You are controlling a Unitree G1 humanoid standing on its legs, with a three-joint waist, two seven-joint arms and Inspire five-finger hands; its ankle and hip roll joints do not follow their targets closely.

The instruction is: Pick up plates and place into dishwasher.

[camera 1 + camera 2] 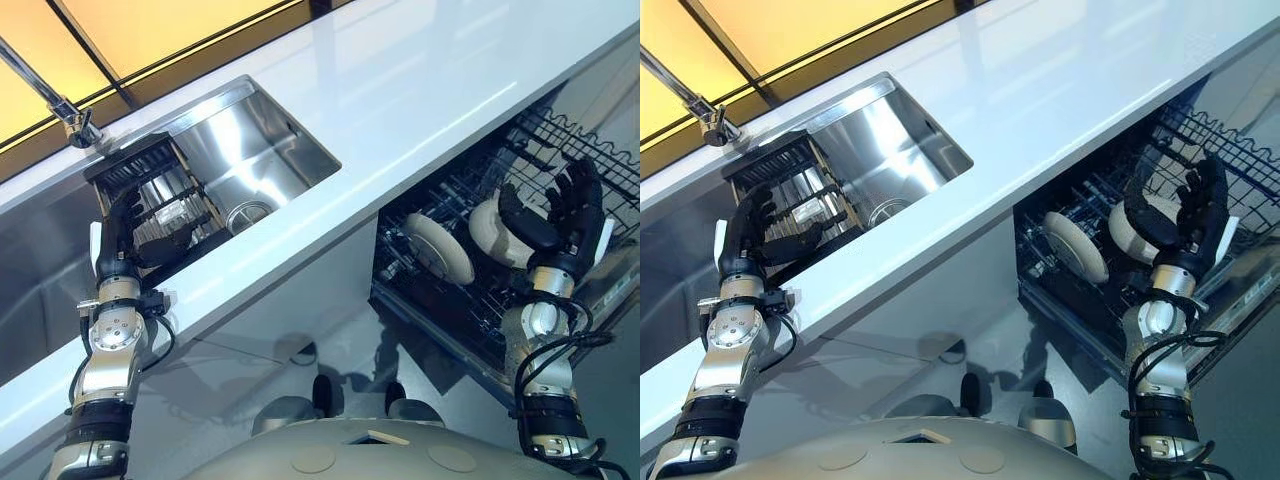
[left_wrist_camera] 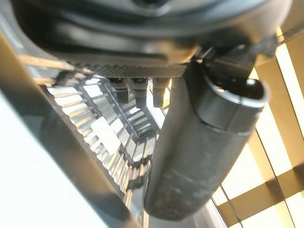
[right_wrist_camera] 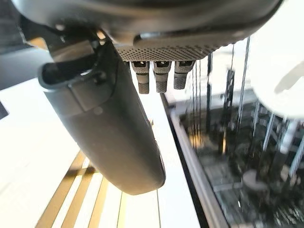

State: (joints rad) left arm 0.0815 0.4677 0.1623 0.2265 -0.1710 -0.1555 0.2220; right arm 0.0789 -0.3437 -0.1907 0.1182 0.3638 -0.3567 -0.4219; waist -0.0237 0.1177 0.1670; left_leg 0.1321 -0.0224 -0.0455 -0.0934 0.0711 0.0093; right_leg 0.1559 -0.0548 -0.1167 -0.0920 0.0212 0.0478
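Two cream-white round plates stand on edge in the lower rack of the open dishwasher (image 1: 560, 150), under the white bench (image 1: 400, 90). The nearer plate (image 1: 438, 248) tilts slightly, its pale face and darker rim turned toward the camera, alone among the black wire tines. The second plate (image 1: 495, 232) stands just beyond it, partly covered by the right hand (image 1: 565, 215). That hand is raised in front of the rack with its fingers spread and straight and its thumb reaching across the second plate's face; whether the thumb actually touches the plate is hard to tell from the head views. In the right wrist view the fingers (image 3: 161, 73) hang straight and the thumb stands apart from them, gripping nothing, with a white plate edge (image 3: 280, 52) past them above the rack wires.

The left hand (image 1: 125, 235) is over the stainless sink (image 1: 265, 150) set into the bench, at a dark slatted dish rack (image 1: 150, 190) that sits in the basin. Its fingers are extended and relaxed against the rack, holding nothing. A chrome tap (image 1: 55, 100) rises behind the sink.
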